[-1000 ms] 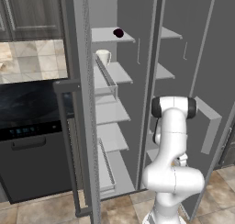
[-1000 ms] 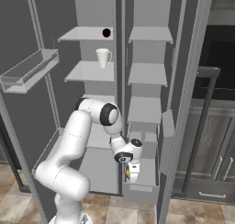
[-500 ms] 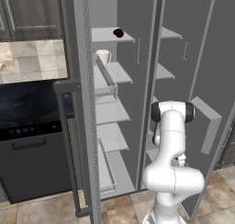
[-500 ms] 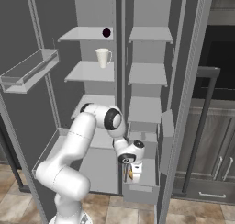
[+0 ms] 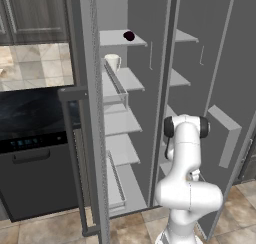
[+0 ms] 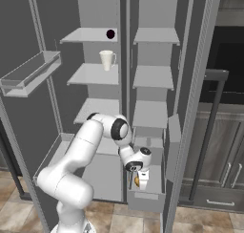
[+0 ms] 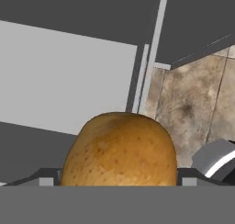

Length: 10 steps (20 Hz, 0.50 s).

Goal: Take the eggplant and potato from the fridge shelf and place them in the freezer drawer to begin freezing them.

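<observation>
Gripper: pinching the potato, hanging over the freezer drawer.
Potato: sitting between drawer walls.
Eggplant: resting on top shelf, 12 o'clock.

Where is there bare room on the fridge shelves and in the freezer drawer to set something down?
The shelves below the white cup lie bare. On the top shelf, the patch left of the eggplant is free. The cup's shelf has room to its left. The freezer drawer is crowded at the front, where the gripper holds the potato; its back looks bare.
</observation>
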### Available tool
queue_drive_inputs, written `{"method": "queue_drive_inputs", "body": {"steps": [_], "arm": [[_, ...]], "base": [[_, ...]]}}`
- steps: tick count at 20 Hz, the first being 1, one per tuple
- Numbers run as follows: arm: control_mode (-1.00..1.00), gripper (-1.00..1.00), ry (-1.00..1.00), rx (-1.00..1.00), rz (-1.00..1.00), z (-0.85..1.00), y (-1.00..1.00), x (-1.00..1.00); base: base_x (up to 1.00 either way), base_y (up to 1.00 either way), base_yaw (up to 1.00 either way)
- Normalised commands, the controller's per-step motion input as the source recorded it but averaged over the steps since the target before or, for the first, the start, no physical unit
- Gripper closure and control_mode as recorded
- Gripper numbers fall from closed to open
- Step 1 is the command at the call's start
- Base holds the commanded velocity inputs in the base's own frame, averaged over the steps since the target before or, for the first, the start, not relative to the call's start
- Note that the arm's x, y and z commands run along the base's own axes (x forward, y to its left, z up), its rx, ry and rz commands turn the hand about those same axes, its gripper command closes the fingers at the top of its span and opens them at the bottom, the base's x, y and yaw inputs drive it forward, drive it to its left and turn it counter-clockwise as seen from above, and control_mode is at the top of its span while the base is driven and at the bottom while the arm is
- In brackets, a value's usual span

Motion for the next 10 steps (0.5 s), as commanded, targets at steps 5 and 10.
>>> {"method": "queue_drive_inputs", "body": {"steps": [5,10], "arm": [[-1.0,1.0,0.0,0.0,0.01,-0.42,0.0,0.11],[-1.0,1.0,0.0,0.0,0.01,-0.46,0.0,0.01]], "base": [[0.0,0.0,0.0],[0.0,0.0,0.0]]}}
